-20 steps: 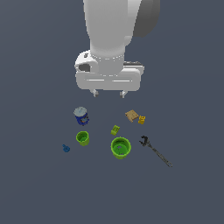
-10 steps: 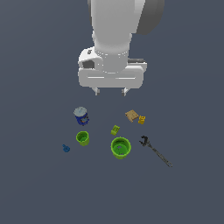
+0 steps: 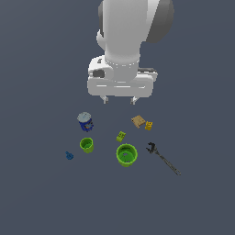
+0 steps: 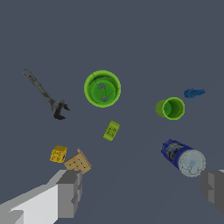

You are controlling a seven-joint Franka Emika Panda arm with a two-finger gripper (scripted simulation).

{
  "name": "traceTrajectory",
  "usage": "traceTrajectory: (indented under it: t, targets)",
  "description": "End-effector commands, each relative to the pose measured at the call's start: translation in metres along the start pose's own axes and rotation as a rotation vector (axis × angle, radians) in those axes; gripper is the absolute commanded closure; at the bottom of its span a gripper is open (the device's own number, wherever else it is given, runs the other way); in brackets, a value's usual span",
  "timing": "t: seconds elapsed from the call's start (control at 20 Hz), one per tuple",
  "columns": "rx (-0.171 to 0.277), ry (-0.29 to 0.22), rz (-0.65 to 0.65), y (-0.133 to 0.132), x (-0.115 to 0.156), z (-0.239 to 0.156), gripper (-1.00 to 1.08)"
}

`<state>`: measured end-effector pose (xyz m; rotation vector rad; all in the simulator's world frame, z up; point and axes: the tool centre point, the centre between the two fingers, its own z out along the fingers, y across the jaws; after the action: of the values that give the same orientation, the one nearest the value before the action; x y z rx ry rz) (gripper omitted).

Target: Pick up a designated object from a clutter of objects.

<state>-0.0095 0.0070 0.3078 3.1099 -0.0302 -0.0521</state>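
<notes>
The gripper (image 3: 119, 99) hangs above the desk (image 3: 41, 193) with its two fingers spread wide apart and nothing between them; in the exterior view only the short fingertips (image 3: 105, 98) show below the white hand, well clear of every object.

The designated object, a tiny yellow-orange block (image 3: 148, 125) with dark marks, sits on the desk just beside the tan box (image 3: 138, 121), at that box's 4 o'clock in the exterior view; whether the two touch I cannot tell. From the gripper it lies toward 4 o'clock in that same view, below and toward the exterior view's right.

Around it lies the rest of the clutter: the yellow-green block (image 3: 121, 136) at the tan box's 7 o'clock; the larger green cup (image 3: 126, 154) below that block, upright with its mouth open; the smaller green cup (image 3: 86, 145) well apart at the larger cup's 9 o'clock; the blue-and-white can (image 3: 85, 121) at the small cup's 12 o'clock; the tiny blue piece (image 3: 69, 155) at the small cup's 8 o'clock; the dark wrench (image 3: 162, 158) lying flat at the larger cup's 3 o'clock, its handle running toward 4 o'clock.

In the wrist view one grey finger stands close to the tan box, the other near the can.
</notes>
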Motion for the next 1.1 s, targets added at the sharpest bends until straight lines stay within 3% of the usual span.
traceTrajectory:
  t: [0.0, 0.5, 1.05]
  targets:
    - [-0.002, 0.001, 0.010, -0.008, 0.001, 0.011, -0.92]
    - [-0.009, 0.016, 0.082, -0.066, -0.006, 0.084, -0.92]
    - [0.008, 0.030, 0.176, -0.142, -0.047, 0.178, -0.92]
